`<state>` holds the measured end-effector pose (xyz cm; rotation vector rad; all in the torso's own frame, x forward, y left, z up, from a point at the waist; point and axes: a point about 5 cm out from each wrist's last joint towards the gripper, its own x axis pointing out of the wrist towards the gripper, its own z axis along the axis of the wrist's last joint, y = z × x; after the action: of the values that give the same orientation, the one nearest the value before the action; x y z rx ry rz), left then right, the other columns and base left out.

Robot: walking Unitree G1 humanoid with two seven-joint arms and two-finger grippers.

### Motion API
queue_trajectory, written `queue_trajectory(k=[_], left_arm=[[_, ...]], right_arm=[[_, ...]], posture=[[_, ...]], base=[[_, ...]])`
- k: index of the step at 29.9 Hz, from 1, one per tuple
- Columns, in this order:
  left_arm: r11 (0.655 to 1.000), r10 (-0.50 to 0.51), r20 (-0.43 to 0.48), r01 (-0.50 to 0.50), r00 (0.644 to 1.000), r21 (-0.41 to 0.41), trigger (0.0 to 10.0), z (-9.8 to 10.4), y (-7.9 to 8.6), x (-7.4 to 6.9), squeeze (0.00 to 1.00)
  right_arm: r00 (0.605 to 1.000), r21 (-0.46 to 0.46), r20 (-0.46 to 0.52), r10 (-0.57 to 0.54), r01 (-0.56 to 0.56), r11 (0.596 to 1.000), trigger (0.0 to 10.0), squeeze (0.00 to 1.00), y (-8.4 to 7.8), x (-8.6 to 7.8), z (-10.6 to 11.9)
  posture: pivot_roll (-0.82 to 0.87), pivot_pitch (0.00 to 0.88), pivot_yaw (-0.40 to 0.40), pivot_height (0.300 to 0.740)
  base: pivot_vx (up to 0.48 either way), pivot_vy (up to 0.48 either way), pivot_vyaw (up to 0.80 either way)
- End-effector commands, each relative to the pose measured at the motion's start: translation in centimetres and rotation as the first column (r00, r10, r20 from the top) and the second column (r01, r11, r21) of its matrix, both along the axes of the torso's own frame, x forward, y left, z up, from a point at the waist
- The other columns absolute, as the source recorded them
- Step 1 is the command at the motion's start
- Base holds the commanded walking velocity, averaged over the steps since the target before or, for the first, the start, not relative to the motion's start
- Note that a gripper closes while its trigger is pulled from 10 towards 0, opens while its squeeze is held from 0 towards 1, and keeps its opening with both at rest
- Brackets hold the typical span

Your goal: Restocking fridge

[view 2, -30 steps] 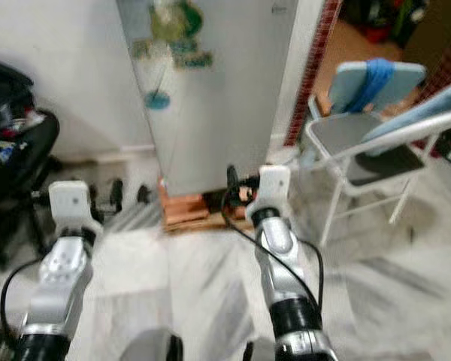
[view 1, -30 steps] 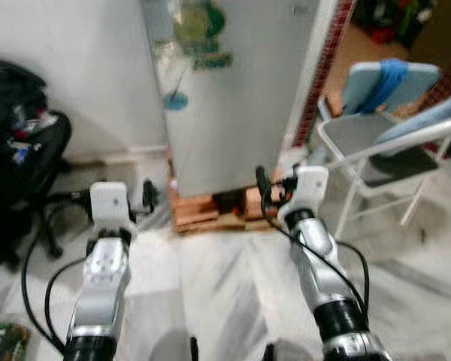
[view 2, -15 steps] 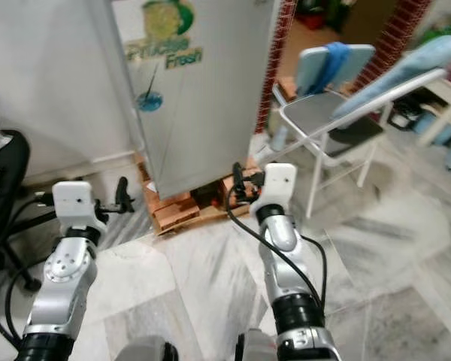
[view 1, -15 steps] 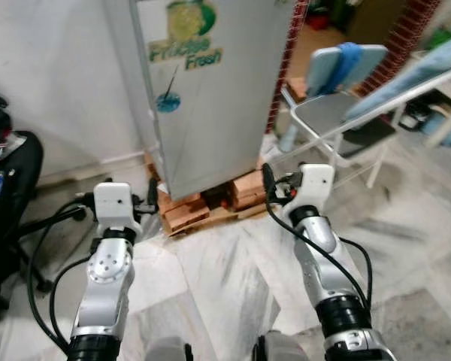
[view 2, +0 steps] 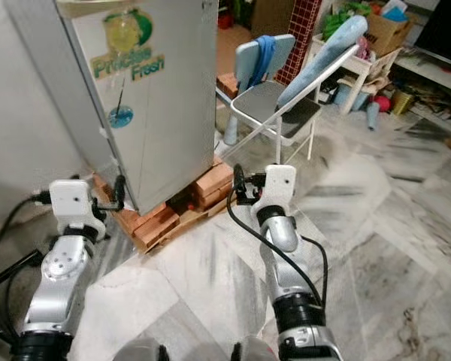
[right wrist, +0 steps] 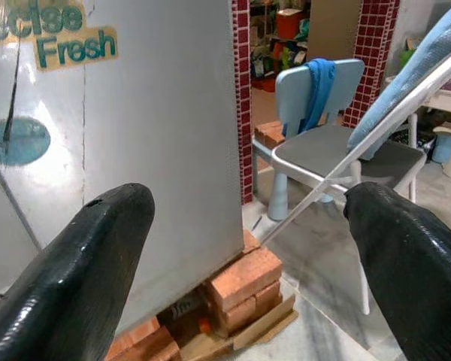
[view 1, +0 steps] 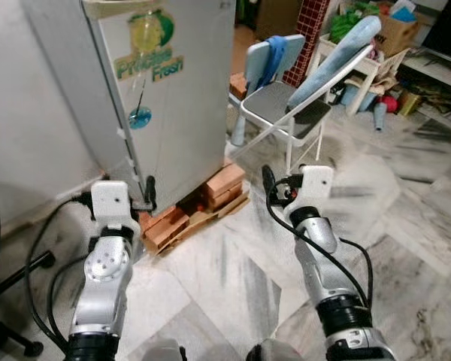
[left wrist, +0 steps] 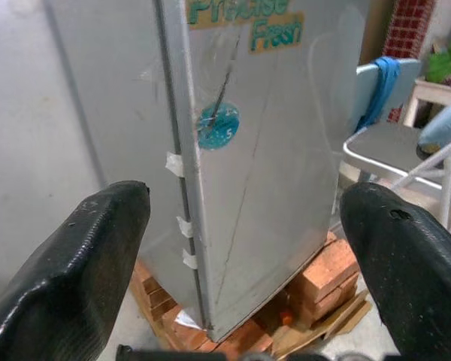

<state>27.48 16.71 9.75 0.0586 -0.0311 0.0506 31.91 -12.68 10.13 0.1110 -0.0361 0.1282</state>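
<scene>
**Left eye view: closed fridge ahead, both grippers raised and empty**

Straight ahead and slightly to the robot's left, a tall silver fridge (view 1: 165, 98), door closed, with a green "Fresh" sticker (view 1: 150, 64) near the top and a round blue sticker (view 1: 140, 117) lower down. Raised off the marble floor (view 1: 233, 278) on bricks (view 1: 222, 184) and wooden slats. Strips of tape (left wrist: 174, 164) along the door's edge in the left wrist view.

Left gripper (left wrist: 248, 248) held up in front of the fridge's lower corner, fingers (left wrist: 75, 263) spread wide, nothing between them. Right gripper (right wrist: 248, 248) likewise raised, fingers (right wrist: 83, 263) spread apart and empty, aimed between the fridge and a small light-blue chair (right wrist: 316, 113) with a blue cloth (right wrist: 321, 83) hung over its back.

To the right of the fridge, a folding metal chair (view 1: 293, 120) standing open, near a brick-red tiled pillar (view 1: 308, 30). Black cables (view 1: 37, 248) trailing from both arms.
</scene>
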Motion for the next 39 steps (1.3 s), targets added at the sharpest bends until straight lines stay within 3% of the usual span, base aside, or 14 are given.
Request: queue_trajectory(k=[1, 6, 10, 12, 16, 23, 29, 39], left_arm=[[0.999, -0.037, 0.005, 0.037, 0.999, 0.008, 10.0, -0.2, -0.8, 0.0, 0.00], [0.999, -0.014, 0.002, 0.014, 1.000, 0.048, 10.0, -0.8, 0.0, -1.0, 0.00], [0.997, 0.054, -0.039, -0.051, 0.998, 0.061, 10.0, -2.0, 2.2, -3.0, 0.00], [0.996, 0.061, -0.044, -0.058, 0.997, 0.072, 10.0, -2.2, 2.5, -3.2, 0.00], [0.993, 0.097, -0.066, -0.091, 0.993, 0.081, 10.0, -2.7, 3.6, -5.0, 0.00], [0.990, 0.110, -0.072, -0.103, 0.991, 0.097, 10.0, -3.0, 3.8, -5.8, 0.00], [0.991, 0.110, -0.074, -0.104, 0.991, 0.087, 10.0, -2.9, 3.7, -5.5, 0.00], [0.992, 0.104, -0.063, -0.099, 0.993, 0.080, 10.0, -2.4, 3.7, -5.2, 0.00]], right_arm=[[0.999, -0.012, 0.007, -0.040, 0.040, 0.999, 10.0, 0.00, -1.3, 0.1, 0.1], [0.996, -0.087, 0.042, -0.084, 0.088, 0.992, 10.0, 0.00, -2.7, -0.5, 0.2], [0.994, -0.167, 0.055, -0.090, 0.098, 0.981, 10.0, 0.00, -4.8, -1.8, 0.1], [0.994, -0.179, 0.051, -0.094, 0.102, 0.979, 10.0, 0.00, -5.3, -2.1, 0.0], [0.994, -0.242, 0.003, -0.107, 0.104, 0.965, 10.0, 0.00, -7.1, -4.3, -1.2], [0.995, -0.276, -0.039, -0.088, 0.074, 0.958, 10.0, 0.00, -7.1, -6.3, -2.2], [0.995, -0.282, -0.041, -0.091, 0.076, 0.956, 10.0, 0.00, -7.1, -5.6, -1.9], [0.998, -0.276, -0.031, -0.062, 0.052, 0.960, 10.0, 0.00, -6.3, -4.8, -1.5]], posture=[[0.11, 0.042, -0.008, 0.740], [0.10, 0.031, -0.006, 0.740], [0.08, 0.016, -0.009, 0.740], [0.08, 0.015, -0.010, 0.740], [0.08, 0.016, -0.010, 0.740], [0.08, 0.024, -0.019, 0.740], [0.08, 0.027, -0.026, 0.740], [0.09, 0.029, -0.019, 0.740]], base=[[0.240, 0.416, 0.00], [0.253, 0.310, 0.00], [0.000, 0.000, 0.00], [0.000, 0.000, 0.00], [0.000, 0.000, 0.00], [0.000, 0.000, 0.00], [0.000, 0.046, 0.00], [0.000, 0.472, -0.49]])
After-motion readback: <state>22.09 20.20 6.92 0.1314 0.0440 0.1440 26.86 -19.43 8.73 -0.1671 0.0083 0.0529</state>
